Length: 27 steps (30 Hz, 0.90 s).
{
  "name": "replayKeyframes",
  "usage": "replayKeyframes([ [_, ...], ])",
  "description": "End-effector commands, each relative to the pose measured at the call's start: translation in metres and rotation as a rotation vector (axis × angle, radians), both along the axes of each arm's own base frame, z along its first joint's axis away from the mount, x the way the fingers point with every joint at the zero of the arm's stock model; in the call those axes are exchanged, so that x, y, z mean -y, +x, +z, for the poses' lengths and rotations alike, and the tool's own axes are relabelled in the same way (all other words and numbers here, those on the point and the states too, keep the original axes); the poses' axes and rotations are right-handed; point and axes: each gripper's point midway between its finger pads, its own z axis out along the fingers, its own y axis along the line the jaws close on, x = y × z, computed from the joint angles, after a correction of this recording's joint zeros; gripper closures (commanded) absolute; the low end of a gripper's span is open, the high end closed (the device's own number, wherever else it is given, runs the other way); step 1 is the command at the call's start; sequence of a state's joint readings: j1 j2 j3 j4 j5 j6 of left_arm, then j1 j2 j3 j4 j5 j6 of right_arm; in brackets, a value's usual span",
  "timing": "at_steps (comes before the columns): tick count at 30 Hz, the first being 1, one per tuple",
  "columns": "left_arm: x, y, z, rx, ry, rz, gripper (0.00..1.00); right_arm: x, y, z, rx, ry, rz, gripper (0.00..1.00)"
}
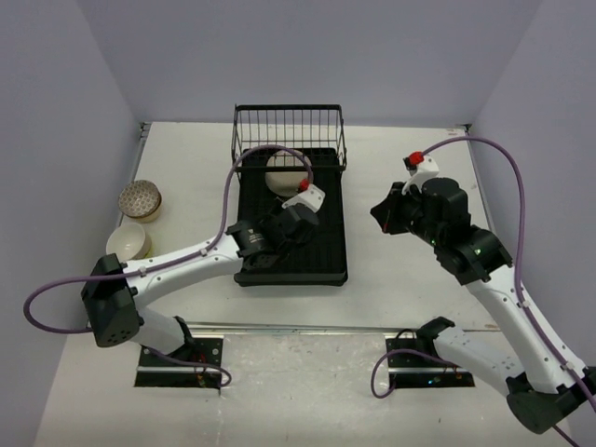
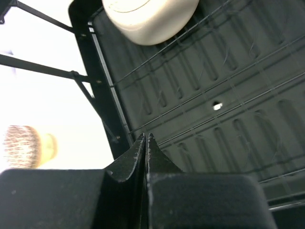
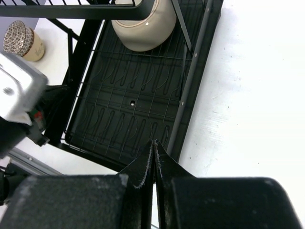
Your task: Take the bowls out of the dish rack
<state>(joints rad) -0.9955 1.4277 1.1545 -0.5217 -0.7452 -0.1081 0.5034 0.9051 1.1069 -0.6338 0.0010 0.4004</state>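
Observation:
The black dish rack [image 1: 321, 251] lies mid-table with a wire basket [image 1: 289, 126] at its far end. One cream bowl [image 1: 284, 175] leans inside near the basket, also seen in the left wrist view [image 2: 152, 19] and the right wrist view [image 3: 143, 28]. A net-patterned bowl [image 1: 140, 199] and a cream bowl [image 1: 128, 242] stand on the table left of the rack. My left gripper [image 2: 145, 136] hovers shut and empty over the rack floor [image 2: 214, 71] by its left rim. My right gripper [image 3: 154, 143] is shut and empty, above the table right of the rack.
The patterned bowl [image 2: 21, 145] shows left of the rack rim in the left wrist view and at the top left of the right wrist view [image 3: 19, 36]. Grey walls close the table on three sides. The left arm [image 1: 186, 265] stretches across the rack's near left corner.

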Motion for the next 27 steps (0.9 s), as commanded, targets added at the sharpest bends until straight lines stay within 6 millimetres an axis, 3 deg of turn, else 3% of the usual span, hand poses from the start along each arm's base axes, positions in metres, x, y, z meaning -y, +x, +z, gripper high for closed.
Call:
replayKeyframes([
  [1, -0.014, -0.001, 0.007, 0.103, 0.222, 0.044, 1.00, -0.002, -0.001, 0.006, 0.016, 0.028, 0.026, 1.00],
  [4, -0.003, -0.006, -0.011, 0.148, 0.439, -0.036, 1.00, -0.002, 0.000, 0.009, 0.011, 0.017, 0.033, 1.00],
  [9, 0.015, -0.008, -0.031, 0.172, 0.589, -0.124, 1.00, -0.001, 0.000, 0.012, 0.007, -0.010, 0.042, 1.00],
  [16, 0.033, 0.007, -0.046, 0.237, 0.769, -0.197, 1.00, 0.004, -0.004, 0.006, 0.004, -0.026, 0.043, 1.00],
  [22, 0.058, 0.023, -0.058, 0.273, 0.739, -0.307, 1.00, 0.002, -0.009, 0.005, -0.023, -0.015, 0.058, 1.00],
  [24, 0.057, 0.027, -0.062, 0.279, 0.727, -0.347, 1.00, 0.002, -0.009, 0.007, -0.017, -0.021, 0.063, 1.00],
  [25, 0.060, 0.032, -0.055, 0.308, 0.700, -0.367, 1.00, 0.002, -0.009, 0.006, -0.018, -0.033, 0.069, 1.00],
  [27, 0.049, 0.042, -0.053, 0.318, 0.683, -0.336, 1.00, 0.003, -0.006, 0.009, -0.013, -0.043, 0.068, 1.00],
])
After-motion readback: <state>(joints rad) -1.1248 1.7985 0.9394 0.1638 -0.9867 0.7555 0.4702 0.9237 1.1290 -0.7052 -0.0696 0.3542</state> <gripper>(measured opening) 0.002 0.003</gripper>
